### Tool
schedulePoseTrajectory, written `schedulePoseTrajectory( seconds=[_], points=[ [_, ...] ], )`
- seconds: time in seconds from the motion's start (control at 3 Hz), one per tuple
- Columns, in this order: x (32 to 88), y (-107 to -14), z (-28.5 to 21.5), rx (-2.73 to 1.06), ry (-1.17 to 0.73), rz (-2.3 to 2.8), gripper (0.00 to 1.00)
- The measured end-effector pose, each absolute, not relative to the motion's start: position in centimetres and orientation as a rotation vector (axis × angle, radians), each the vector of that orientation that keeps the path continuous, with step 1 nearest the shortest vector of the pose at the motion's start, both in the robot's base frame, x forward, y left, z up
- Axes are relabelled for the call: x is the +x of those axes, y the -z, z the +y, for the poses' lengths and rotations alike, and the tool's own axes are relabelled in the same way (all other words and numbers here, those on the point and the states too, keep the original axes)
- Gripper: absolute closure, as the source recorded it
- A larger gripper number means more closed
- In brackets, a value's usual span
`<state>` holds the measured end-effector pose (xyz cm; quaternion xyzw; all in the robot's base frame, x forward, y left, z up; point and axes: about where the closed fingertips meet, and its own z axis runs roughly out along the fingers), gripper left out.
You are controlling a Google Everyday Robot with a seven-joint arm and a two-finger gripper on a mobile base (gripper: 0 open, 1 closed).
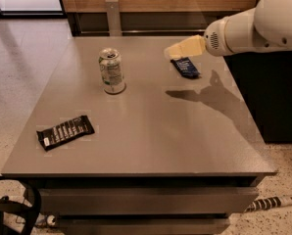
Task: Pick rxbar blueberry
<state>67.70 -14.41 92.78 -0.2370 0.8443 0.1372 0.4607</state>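
The rxbar blueberry [186,67] is a small flat dark-blue wrapper lying on the grey table [151,131] at the back right. My gripper [178,48], with pale yellow fingers, hangs above the table just left of and over the bar's far end, reaching in from the right on a white arm [258,26]. It holds nothing that I can see. Its shadow falls on the table in front of the bar.
A green and white can [111,71] stands upright at the back left. A longer black bar with white lettering [65,131] lies near the front left edge. A dark cabinet [273,97] stands right of the table. A wooden wall runs behind.
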Motion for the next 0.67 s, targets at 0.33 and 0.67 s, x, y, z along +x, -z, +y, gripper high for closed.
schedulePoseTrajectory(
  seconds=[0.33, 0.67],
  points=[
    [69.6, -89.9, -11.7, -0.563, -0.416, 2.056, 0.0],
    [71.0, -86.7, -9.5, -0.512, -0.481, 2.051, 0.0]
  ],
)
